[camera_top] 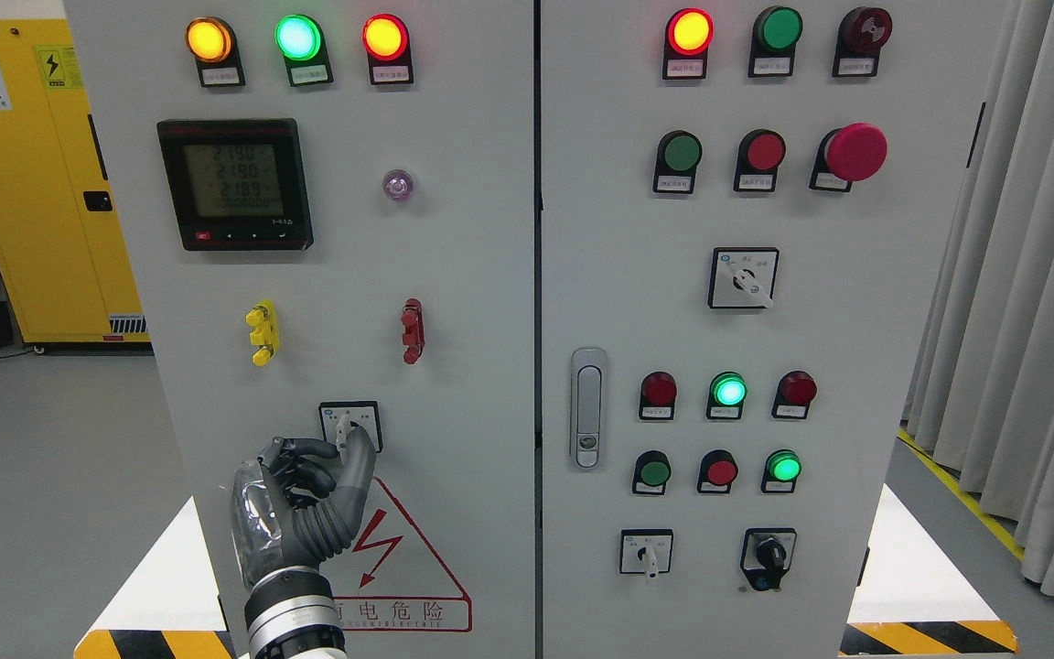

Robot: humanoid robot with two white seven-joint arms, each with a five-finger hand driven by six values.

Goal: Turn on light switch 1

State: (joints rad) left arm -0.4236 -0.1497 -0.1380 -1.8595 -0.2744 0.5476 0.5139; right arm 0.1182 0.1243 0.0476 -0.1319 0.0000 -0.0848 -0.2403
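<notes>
Left hand (307, 499), fingers curled with thumb and forefinger pinching the switch (349, 426) knob at its 1 o'clock, low on the left door (454, 275); the knob's long axis appears near vertical; the right hand is unseen.

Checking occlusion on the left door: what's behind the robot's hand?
The left hand covers the lower part of the small white rotary switch and the upper left of the red triangular lightning warning sign. The switch's knob shows above the fingertips; whether they grip it can't be told.
</notes>
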